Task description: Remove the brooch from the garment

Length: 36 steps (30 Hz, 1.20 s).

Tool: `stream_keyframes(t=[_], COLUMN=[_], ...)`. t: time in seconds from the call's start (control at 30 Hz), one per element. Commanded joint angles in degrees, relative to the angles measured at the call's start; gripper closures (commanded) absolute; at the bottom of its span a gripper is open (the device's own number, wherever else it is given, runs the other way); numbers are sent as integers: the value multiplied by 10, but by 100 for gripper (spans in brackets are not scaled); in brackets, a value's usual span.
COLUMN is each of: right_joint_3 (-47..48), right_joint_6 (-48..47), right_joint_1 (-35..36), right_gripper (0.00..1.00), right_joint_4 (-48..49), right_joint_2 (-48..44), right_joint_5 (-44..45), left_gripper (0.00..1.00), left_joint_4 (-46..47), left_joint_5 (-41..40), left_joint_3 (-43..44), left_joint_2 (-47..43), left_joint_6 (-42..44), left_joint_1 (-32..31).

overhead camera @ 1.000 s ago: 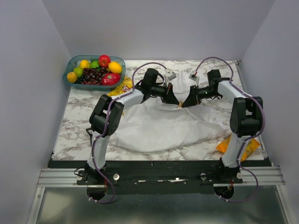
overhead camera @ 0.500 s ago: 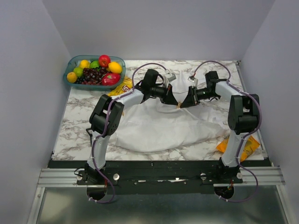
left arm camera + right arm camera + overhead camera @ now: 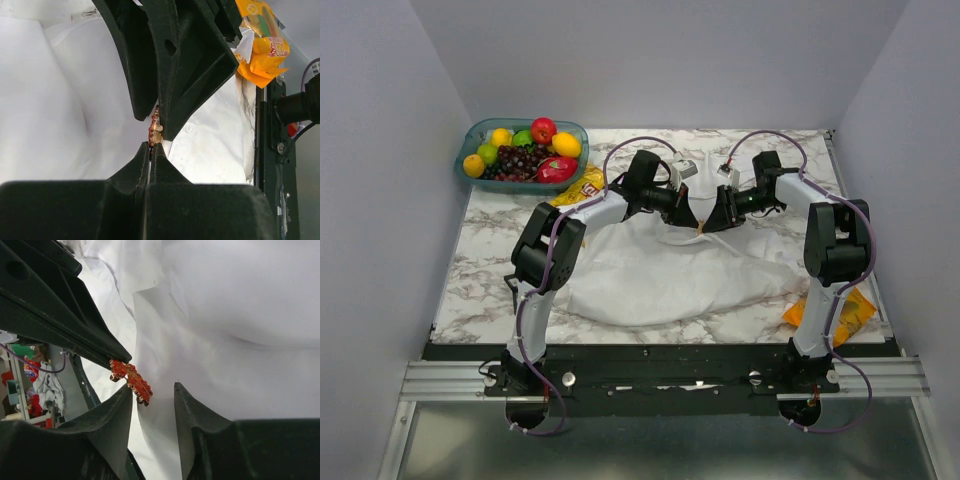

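My left gripper [image 3: 150, 151] has its jaws pressed together. As far as I can tell they pinch one end of the brooch [image 3: 131, 381], a small orange-gold, red-studded piece that sticks out past their tips. It lies against a raised fold of the white shirt [image 3: 240, 315], and I cannot see whether its pin is free of the cloth.

My right gripper [image 3: 153, 387] faces the left one tip to tip, jaws apart. The brooch sits at the mouth of that gap, just off the tip of one finger rather than centred between the two.

To do this well, I would shift the right jaws sideways until the free end sits squarely between them. I would close on metal only, not on the fold behind, then ease the grippers apart along the pin's line. A crooked pull risks snagging the fabric.
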Motion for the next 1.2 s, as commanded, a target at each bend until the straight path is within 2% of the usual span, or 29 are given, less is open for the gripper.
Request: stream_keyframes(t=[0.0, 0.5, 0.77, 0.93, 1.03, 1.17], right_joint_3=[11, 9, 6, -4, -23, -38], right_joint_6=[-4, -4, -18, -78, -125, -142], right_joint_1=[4, 4, 7, 7, 7, 7], right_gripper=[51, 53, 42, 36, 34, 34], right_joint_4=[37, 27, 26, -4, -22, -20], right_joint_2=[4, 11, 2, -34, -71, -98], right_joint_5=[34, 51, 25, -26, -36, -34], left_gripper=[100, 100, 100, 100, 100, 100], left_joint_4=[-15, -15, -15, -43, -46, -45], left_joint_5=[17, 16, -1, -17, -23, -25], left_joint_3=[18, 20, 17, 17, 16, 17], left_joint_2=[-21, -20, -22, -22, -22, -19], left_joint_6=[19, 21, 21, 39, 40, 40], left_joint_1=[-24, -27, -27, -27, -27, -27])
